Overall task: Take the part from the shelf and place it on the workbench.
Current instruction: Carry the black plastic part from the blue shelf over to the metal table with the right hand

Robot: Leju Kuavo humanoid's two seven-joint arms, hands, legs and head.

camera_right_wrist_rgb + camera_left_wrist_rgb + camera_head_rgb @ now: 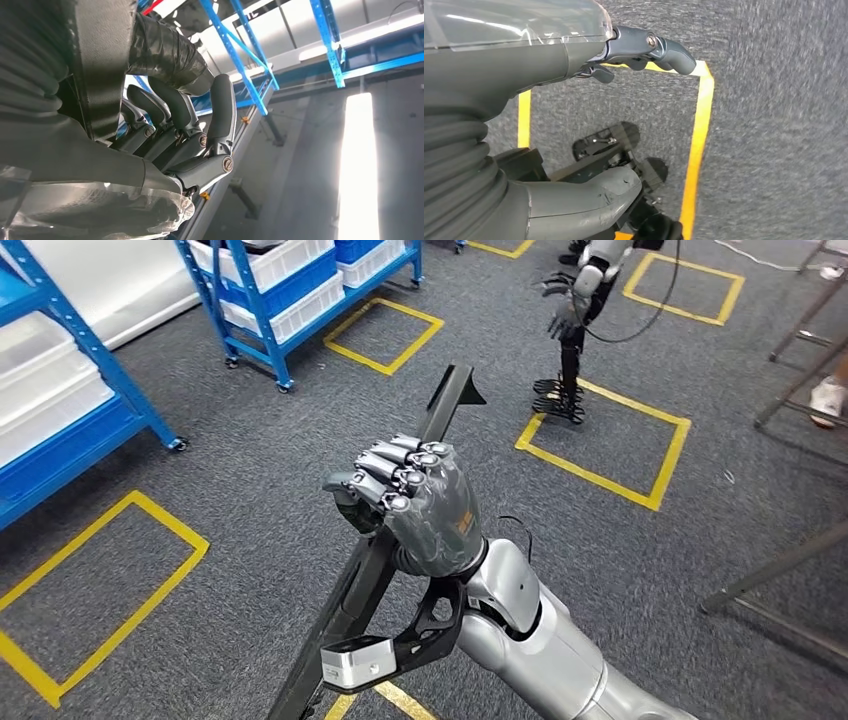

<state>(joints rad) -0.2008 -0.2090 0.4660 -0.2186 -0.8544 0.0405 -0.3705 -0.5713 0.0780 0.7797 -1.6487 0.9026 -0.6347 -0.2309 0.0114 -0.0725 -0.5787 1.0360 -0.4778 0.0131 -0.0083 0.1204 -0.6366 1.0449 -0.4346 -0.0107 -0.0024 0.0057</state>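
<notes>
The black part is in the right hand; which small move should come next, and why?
Probably keep the grip and carry it toward the workbench: the right hand is wrapped around the long black part above grey carpet, with the blue shelf off to the side.

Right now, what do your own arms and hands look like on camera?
The right arm is smooth silver metal with a thin black cable at the wrist. The right hand is dark grey with small silver screws and an orange marking. The left hand has a grey ribbed cover, a clear shell and a thick grey thumb.
</notes>
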